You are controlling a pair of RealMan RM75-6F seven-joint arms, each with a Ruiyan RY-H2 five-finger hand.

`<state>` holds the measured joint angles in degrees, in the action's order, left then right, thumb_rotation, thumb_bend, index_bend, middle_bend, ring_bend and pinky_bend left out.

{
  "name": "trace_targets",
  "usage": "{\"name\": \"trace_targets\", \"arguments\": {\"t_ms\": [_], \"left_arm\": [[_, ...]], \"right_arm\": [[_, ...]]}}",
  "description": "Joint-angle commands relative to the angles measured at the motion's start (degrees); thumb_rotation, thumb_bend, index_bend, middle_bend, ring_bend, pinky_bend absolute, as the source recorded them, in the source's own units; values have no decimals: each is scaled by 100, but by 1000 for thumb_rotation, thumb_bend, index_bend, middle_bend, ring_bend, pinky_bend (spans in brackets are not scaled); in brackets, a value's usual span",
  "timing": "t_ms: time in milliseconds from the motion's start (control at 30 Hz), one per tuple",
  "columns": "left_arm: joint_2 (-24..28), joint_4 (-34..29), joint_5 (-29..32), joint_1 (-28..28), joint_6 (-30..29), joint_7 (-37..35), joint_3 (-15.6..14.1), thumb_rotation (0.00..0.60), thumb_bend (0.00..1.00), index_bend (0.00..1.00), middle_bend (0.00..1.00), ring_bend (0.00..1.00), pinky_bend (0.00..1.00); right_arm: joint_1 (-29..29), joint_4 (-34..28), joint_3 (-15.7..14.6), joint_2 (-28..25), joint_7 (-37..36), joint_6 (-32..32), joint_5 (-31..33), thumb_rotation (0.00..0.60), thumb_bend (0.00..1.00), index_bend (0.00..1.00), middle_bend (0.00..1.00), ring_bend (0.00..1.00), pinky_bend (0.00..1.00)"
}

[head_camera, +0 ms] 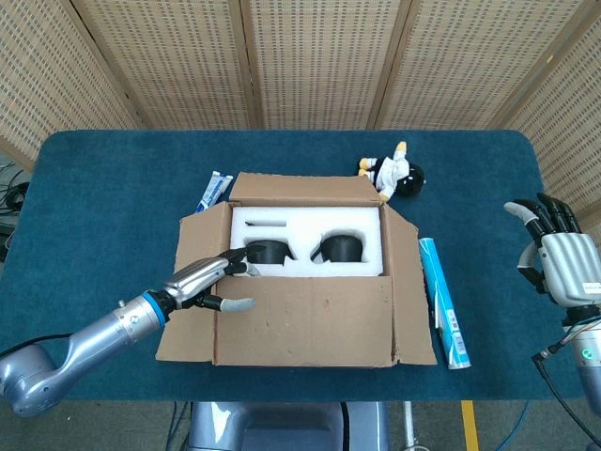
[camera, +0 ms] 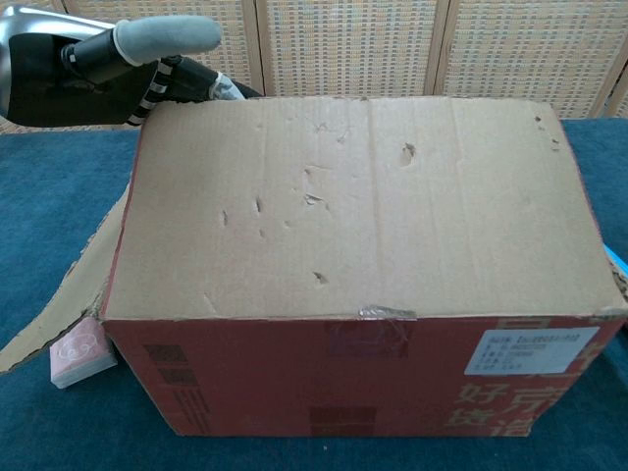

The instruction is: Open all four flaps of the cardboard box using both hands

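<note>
Cardboard box [head_camera: 310, 282] is seen at the middle of the blue table [head_camera: 103, 197], with its far flap [head_camera: 300, 188], left flap [head_camera: 192, 282] and right flap [head_camera: 408, 291] folded outward, while the near flap [head_camera: 302, 319] is raised at a slant over the front of the opening. White foam packing [head_camera: 310, 225] holding two dark round items [head_camera: 340, 246] is exposed inside. The left robot hand [head_camera: 202, 282] is placed at the near flap's left far corner, fingers reaching in under its edge and the thumb held in the air above the upper face; the cardboard is not pinched. The right robot hand [head_camera: 559, 258] is held well apart over the table's right edge, fingers half-curled and empty. The step in hand is judged to be the opening of the last, near flap. The next move is thought to call for this flap to be swung toward the near side and folded down past vertical, with the right robot hand brought in to share the edge so that the box is not dragged. A blue tube [head_camera: 443, 301] lies just right of the box, a small toy figure [head_camera: 392, 171] by its far right corner, and a packet [head_camera: 214, 188] by its far left corner.
</note>
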<state>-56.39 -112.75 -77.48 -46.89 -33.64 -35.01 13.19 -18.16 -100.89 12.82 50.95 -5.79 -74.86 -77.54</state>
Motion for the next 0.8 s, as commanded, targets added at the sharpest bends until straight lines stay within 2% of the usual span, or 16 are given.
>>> {"name": "trace_targets", "arguments": {"t_ms": [33, 167, 267, 367, 433, 667, 800], "left_arm": [[254, -87, -542, 60, 135, -924, 91, 133, 99, 362, 0, 0, 0], [424, -128, -1046, 53, 110, -2175, 34, 132, 106, 361, 0, 0, 0], [533, -78, -1646, -9, -58, -3187, -118, 131, 113, 361, 0, 0, 0], [662, 2, -2440, -109, -531, -4405, -420, 130, 114, 360, 0, 0, 0], [760, 197, -3090, -246, -983, -5231, -722, 129, 114, 360, 0, 0, 0], [903, 836, -4389, -695, -2264, -7113, -1565, 126, 117, 359, 0, 0, 0], [923, 1167, -4814, -901, -2874, -7716, -1955, 126, 117, 359, 0, 0, 0]], "right_arm": [[-4, -4, 3, 1, 15, 5, 9, 600, 1000, 167, 165, 0, 58], [-16, -2, 6, 15, 41, 23, 26, 600, 1000, 167, 165, 0, 58], [-25, -11, 13, 15, 67, 27, 32, 600, 1000, 167, 165, 0, 58], [-31, -40, 20, 1, 96, 29, 35, 600, 1000, 167, 165, 0, 58], [-38, -55, 26, -1, 120, 32, 44, 600, 1000, 167, 165, 0, 58], [-47, -106, 39, -15, 170, 25, 51, 600, 1000, 167, 165, 0, 58], [-56, -135, 44, -18, 200, 29, 55, 600, 1000, 167, 165, 0, 58]]}}
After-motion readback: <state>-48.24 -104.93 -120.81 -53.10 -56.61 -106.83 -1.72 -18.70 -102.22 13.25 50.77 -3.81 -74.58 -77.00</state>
